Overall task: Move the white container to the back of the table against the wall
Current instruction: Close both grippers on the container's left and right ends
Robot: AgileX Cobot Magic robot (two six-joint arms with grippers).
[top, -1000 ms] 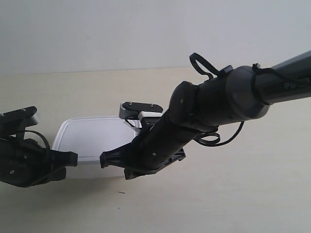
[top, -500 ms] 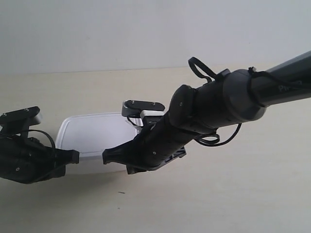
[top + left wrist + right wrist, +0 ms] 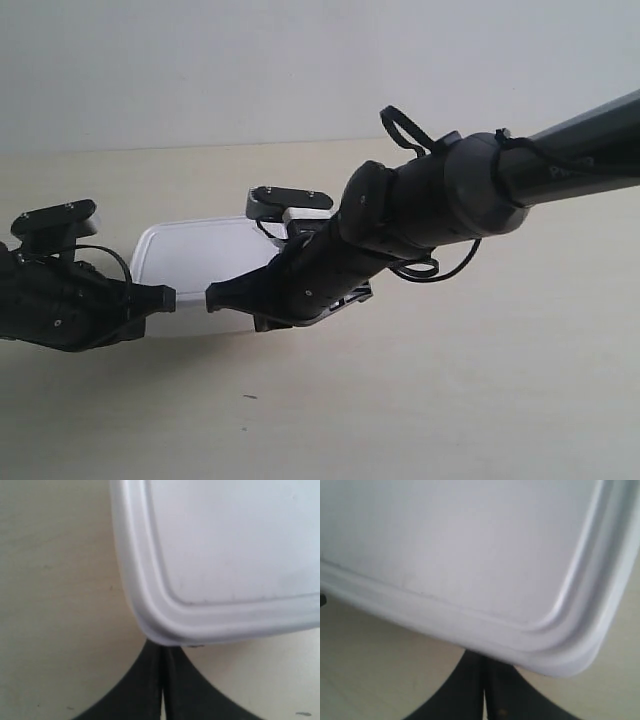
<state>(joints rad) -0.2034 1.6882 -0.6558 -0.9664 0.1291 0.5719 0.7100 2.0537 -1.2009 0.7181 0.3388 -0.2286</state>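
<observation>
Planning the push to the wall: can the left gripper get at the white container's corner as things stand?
Likely yes. The left gripper, shut, sits right at the white container's rounded corner, apparently touching its rim; nothing lies between them.

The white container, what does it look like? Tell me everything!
The white container is a shallow, rounded-cornered box of smooth white plastic, its flat rimmed lid on. It lies flat on the beige table, short of the wall. The shut left gripper and right gripper meet its near edge, one by each corner.
</observation>
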